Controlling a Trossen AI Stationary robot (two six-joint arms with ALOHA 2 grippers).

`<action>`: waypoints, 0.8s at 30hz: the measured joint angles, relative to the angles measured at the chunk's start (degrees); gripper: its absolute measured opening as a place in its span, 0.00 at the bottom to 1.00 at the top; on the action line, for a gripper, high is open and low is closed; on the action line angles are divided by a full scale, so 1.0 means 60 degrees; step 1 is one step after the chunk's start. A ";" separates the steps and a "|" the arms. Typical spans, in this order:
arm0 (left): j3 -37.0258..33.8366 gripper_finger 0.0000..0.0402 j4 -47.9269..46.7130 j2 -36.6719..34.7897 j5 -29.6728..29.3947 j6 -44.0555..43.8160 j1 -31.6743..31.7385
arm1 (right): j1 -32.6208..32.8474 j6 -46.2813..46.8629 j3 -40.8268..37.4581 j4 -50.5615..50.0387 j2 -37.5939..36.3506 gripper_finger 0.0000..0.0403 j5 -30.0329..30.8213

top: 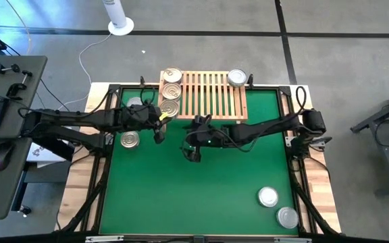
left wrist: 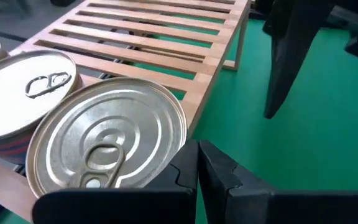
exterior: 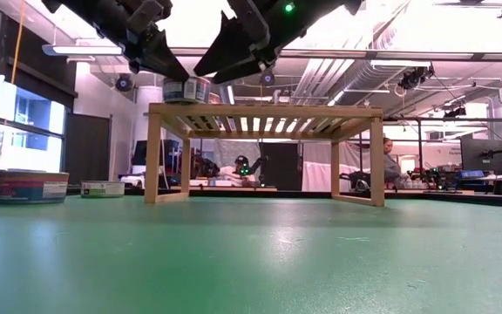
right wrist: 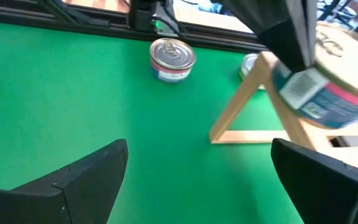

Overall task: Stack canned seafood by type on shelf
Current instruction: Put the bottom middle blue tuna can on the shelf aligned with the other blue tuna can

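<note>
Closest to the left wrist camera, a gold-ringed tin (left wrist: 107,140) on the shelf's (top: 211,94) front left corner, just beside the left claw (top: 159,134), pinched closed and empty. Behind it along the shelf's left edge, two more tins (top: 171,82). At the far right corner, a silver-topped tin (top: 236,77). Over the green mat (top: 201,196) in front of the shelf, the right claw (top: 192,154), spread wide, holding nothing. Left of the shelf on the mat, two tins (top: 130,139). Near the bench's front right corner, two silver tins (top: 277,206).
</note>
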 joint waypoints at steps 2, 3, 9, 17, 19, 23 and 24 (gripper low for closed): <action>0.0000 0.00 0.0192 0.0000 -0.0025 0.0079 -0.0004 | 0.0074 -0.0002 0.0000 -0.0169 -0.0158 0.97 0.0247; 0.0004 0.00 0.0293 0.0000 -0.0029 0.0130 -0.0004 | 0.0112 -0.0002 0.0000 -0.0265 -0.0254 0.97 0.0336; 0.0004 0.00 0.0520 -0.0137 0.0162 0.0209 -0.0200 | 0.0331 0.0291 0.0002 -0.1288 -0.0535 0.97 0.0527; 0.0015 0.00 -0.0083 -0.1070 0.0036 -0.0094 -0.1824 | 0.0532 0.1368 -0.2763 0.2959 -0.0406 0.97 0.0334; 0.0015 0.00 -0.0409 -0.1191 -0.0207 -0.0332 -0.2492 | 0.0544 0.1765 -0.3521 0.4435 -0.0383 0.97 0.0022; 0.0149 0.00 -0.1820 -0.1128 -0.0957 -0.2053 -0.3806 | 0.0544 0.2427 -0.4601 0.6292 -0.0254 0.97 -0.0222; 0.0261 0.00 -0.2447 -0.1063 -0.1112 -0.2792 -0.4094 | 0.0544 0.2520 -0.4726 0.6682 -0.0235 0.97 -0.0221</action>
